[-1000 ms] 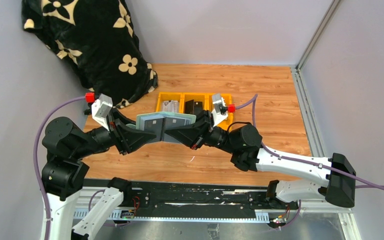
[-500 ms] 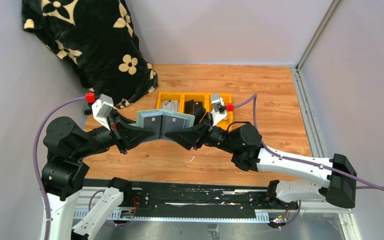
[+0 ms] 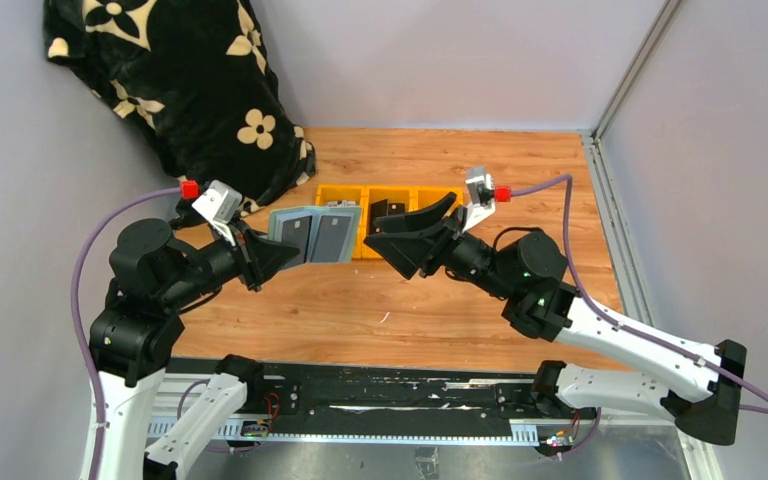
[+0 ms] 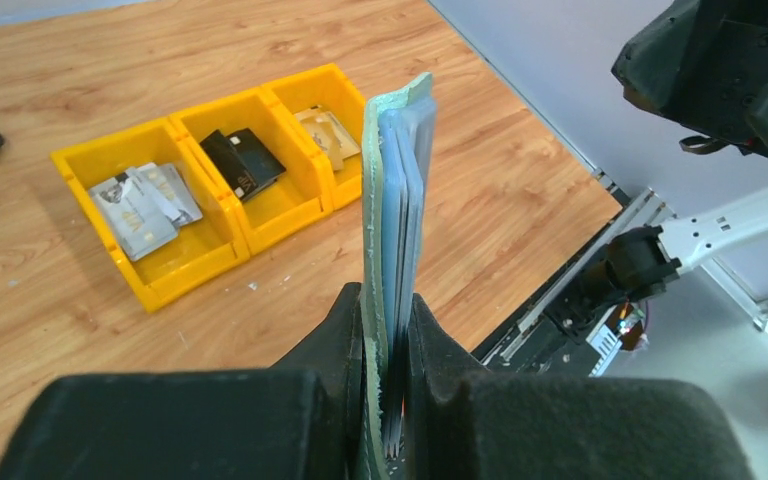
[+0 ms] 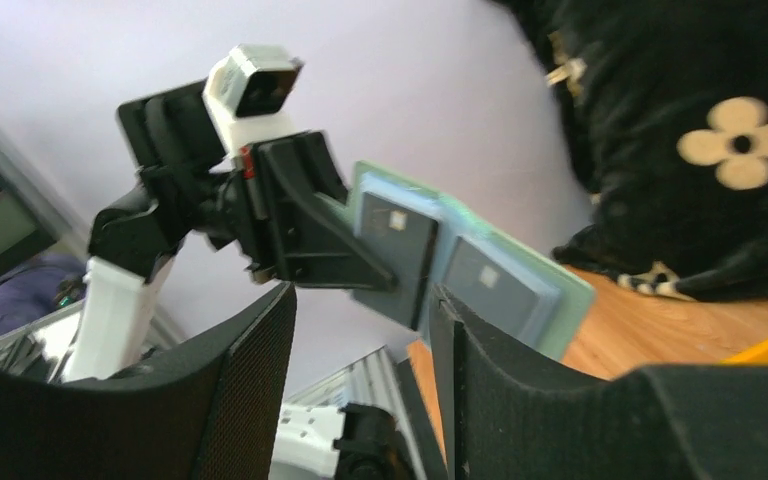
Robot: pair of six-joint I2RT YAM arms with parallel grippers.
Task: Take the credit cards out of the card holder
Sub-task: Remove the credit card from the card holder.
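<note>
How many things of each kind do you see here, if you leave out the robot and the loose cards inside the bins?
Yellow bins: 3
Card holder: 1
Black flowered blanket: 1
Total: 5

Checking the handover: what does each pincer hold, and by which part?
The left pincer is shut on the card holder, gripping the outer edge of one open half. The right pincer stands open, apart from it, holding nothing.
</note>
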